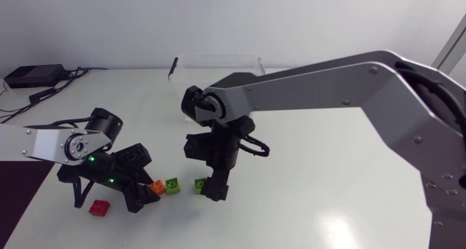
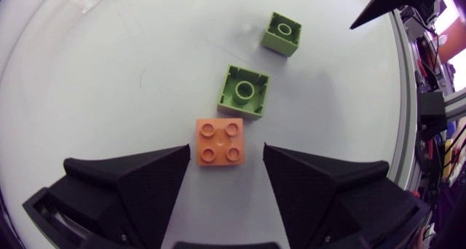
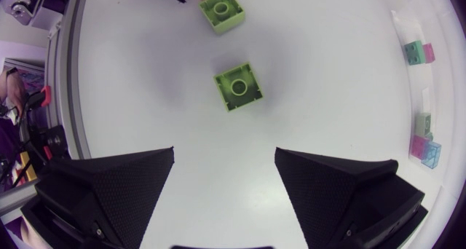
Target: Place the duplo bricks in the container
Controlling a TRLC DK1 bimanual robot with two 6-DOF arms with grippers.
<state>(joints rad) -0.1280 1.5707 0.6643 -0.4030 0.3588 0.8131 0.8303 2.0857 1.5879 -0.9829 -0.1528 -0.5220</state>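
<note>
Here the small orange four-stud plastic brick [image 2: 220,141] lies on the white bench [image 2: 109,81], just between the tips of the wide-open left tool [image 2: 226,153]. Probably light, stiff and smooth, it wants a pinch on opposite flat sides; the right tool [image 3: 225,153], also wide, hangs over a green upside-down brick [image 3: 237,87].

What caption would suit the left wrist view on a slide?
Left hand open, orange brick between its fingertips, near green brick and far green brick ahead.

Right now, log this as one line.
left gripper open, orange square duplo brick between fingers | right gripper open, green square duplo brick ahead
</note>
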